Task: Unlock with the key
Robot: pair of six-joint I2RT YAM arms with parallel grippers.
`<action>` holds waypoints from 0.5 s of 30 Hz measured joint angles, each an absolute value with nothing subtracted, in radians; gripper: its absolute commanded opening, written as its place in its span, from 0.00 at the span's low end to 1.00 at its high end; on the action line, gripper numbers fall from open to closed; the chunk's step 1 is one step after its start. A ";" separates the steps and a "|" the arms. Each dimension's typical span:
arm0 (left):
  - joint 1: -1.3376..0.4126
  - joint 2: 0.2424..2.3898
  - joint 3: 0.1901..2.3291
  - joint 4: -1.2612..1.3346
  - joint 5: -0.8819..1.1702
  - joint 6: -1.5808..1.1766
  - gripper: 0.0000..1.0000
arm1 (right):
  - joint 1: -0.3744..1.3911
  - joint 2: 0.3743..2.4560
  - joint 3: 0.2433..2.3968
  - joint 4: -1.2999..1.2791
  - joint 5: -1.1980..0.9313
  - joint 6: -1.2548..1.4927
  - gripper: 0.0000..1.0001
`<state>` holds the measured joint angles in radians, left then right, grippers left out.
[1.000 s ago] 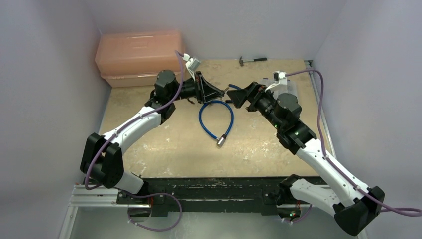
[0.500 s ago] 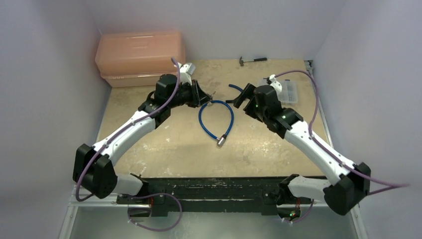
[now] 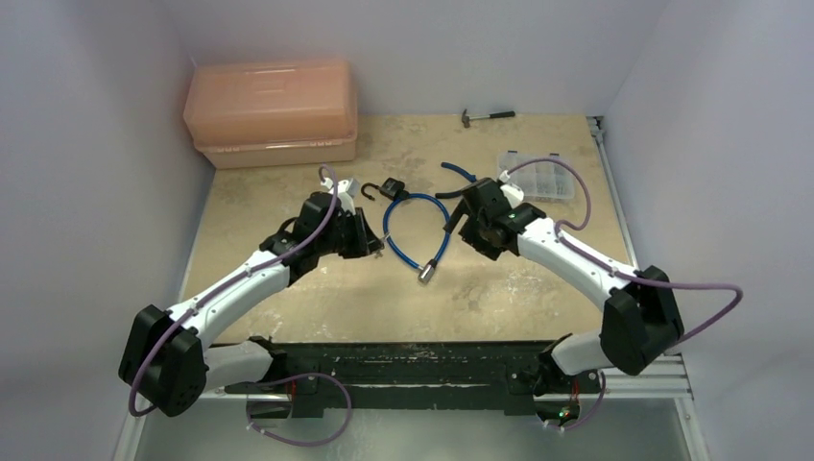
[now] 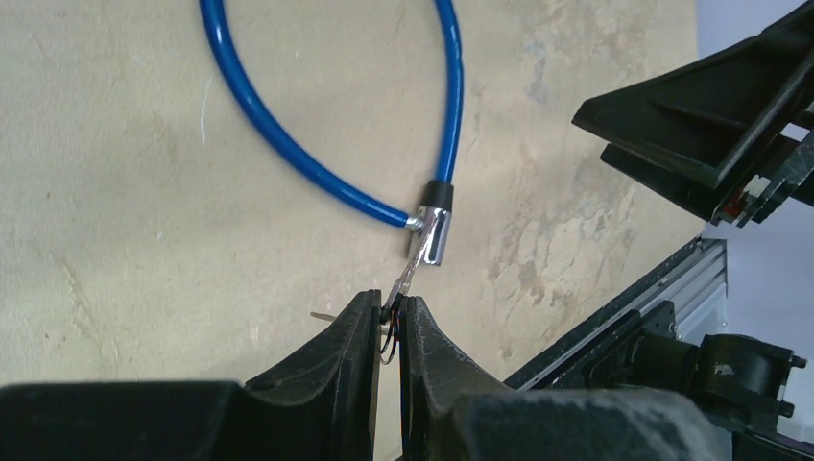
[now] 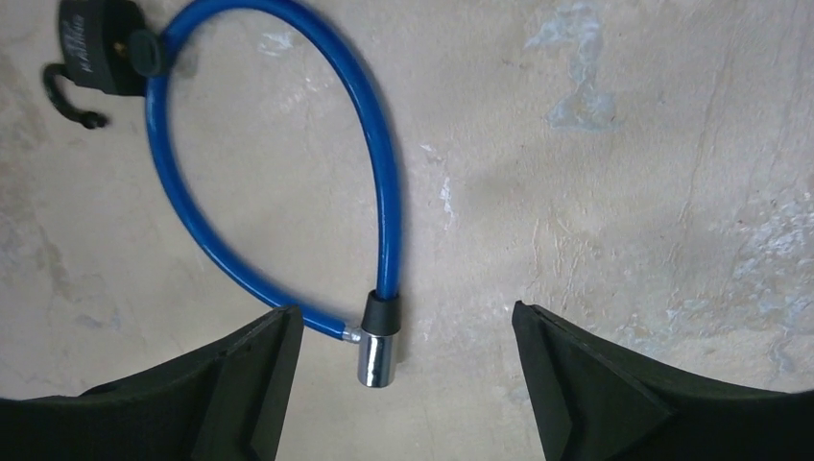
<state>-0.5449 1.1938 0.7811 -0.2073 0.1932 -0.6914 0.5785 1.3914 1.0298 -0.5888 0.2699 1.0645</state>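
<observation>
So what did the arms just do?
Both arms came down toward the table. The padlock, hidden between them before, now lies on the table, hook open. The right arm has its jaws wide and empty; the left arm keeps its jaws shut on the key. Blue cable, box, hammer: unmoved.

Light: soft, even, overhead; table (image 3: 384, 298) brightly lit | Shadows: faint, blurred ones laid beneath the blue cable (image 5: 387, 192) | Glare: small highlight seen on its metal end (image 5: 376, 363) | Focus: left gripper (image 4: 387, 309) and right gripper (image 5: 403, 312) rendered soft at 6 o'clock; overhead view slightly grainy
</observation>
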 measured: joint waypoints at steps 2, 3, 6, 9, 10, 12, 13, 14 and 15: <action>-0.545 1.191 0.759 -0.212 0.193 -0.696 0.00 | 0.591 1.430 1.030 -0.589 0.270 1.080 0.88; -0.546 1.191 0.755 -0.213 0.193 -0.696 0.00 | 0.599 1.452 1.032 -0.590 0.268 1.086 0.88; -0.546 1.191 0.754 -0.223 0.194 -0.696 0.00 | 0.627 1.511 1.033 -0.591 0.262 1.105 0.87; -0.546 1.191 0.756 -0.247 0.194 -0.688 0.00 | 0.649 1.552 1.035 -0.591 0.254 1.121 0.86; -0.546 1.191 0.761 -0.265 0.194 -0.683 0.00 | 0.656 1.565 1.040 -0.593 0.250 1.126 0.84; -0.546 1.191 0.784 -0.324 0.187 -0.664 0.00 | 0.666 1.592 1.061 -0.597 0.247 1.133 0.82; -0.546 1.191 0.798 -0.352 0.182 -0.655 0.00 | 0.670 1.605 1.074 -0.599 0.247 1.137 0.81; -0.546 1.191 0.821 -0.389 0.175 -0.640 0.00 | 0.676 1.620 1.088 -0.603 0.248 1.142 0.81; -0.546 1.191 0.848 -0.427 0.166 -0.624 0.00 | 0.682 1.635 1.103 -0.606 0.248 1.146 0.80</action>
